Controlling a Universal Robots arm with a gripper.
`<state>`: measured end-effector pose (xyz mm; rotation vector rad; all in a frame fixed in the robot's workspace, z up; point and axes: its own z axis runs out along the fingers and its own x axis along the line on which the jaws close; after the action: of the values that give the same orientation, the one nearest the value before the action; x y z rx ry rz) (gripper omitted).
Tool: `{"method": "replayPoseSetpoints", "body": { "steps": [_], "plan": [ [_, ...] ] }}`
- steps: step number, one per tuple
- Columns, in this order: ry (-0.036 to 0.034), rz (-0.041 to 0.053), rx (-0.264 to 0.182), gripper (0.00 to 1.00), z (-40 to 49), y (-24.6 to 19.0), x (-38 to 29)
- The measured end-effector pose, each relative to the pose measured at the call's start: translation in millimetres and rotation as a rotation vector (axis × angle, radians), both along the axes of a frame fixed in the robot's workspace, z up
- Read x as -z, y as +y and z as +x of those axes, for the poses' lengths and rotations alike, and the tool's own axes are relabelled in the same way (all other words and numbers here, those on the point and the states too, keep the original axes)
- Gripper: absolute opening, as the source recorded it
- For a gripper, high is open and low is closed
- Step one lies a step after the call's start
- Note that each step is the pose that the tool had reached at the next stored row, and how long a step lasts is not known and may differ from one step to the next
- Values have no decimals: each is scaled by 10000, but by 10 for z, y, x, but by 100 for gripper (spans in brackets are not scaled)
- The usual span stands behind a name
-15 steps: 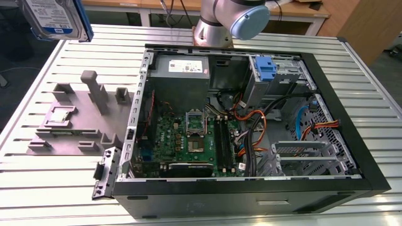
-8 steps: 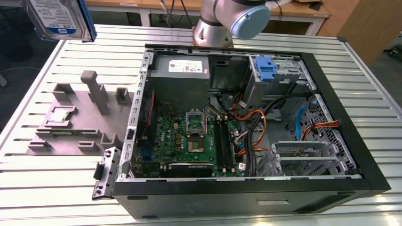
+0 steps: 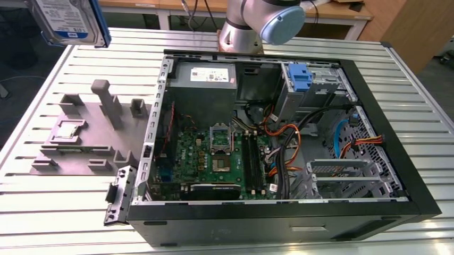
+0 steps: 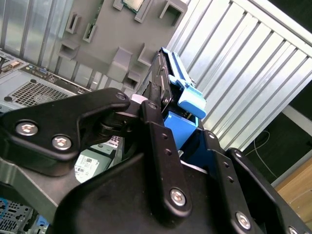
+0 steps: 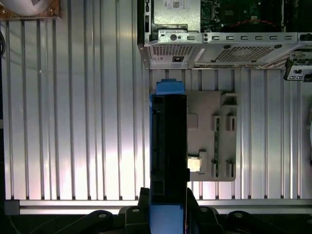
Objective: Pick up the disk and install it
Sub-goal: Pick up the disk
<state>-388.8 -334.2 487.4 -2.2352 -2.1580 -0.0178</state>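
The disk (image 3: 67, 21) hangs high over the table's far corner at the exterior view's left, its white-and-blue label facing that camera and a blue bracket round its edges. In the first wrist view the disk (image 5: 168, 146) is seen edge-on, dark with blue ends, above the slatted table beside the grey fixture plate. My gripper (image 5: 168, 207) is shut on the disk, one black finger on each flat face. In the second wrist view the gripper (image 4: 183, 129) clamps the disk (image 4: 163, 73), whose blue bracket tab sticks out past the fingertips.
An open black computer case (image 3: 284, 210) lies on the slatted metal table (image 3: 57, 202), with motherboard, cables, a grey power-supply box (image 3: 206, 77) and a blue caddy (image 3: 301, 79) in the drive bay. A grey fixture plate (image 3: 92, 133) lies beside the case. The arm's base (image 3: 245, 32) stands behind the case.
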Motion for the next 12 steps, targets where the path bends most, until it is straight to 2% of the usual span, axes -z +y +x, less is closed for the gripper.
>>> {"method": "replayPoseSetpoints", "body": {
  "steps": [12],
  "plan": [
    [-1,0,1,37,17,0,1]
  ]
}}
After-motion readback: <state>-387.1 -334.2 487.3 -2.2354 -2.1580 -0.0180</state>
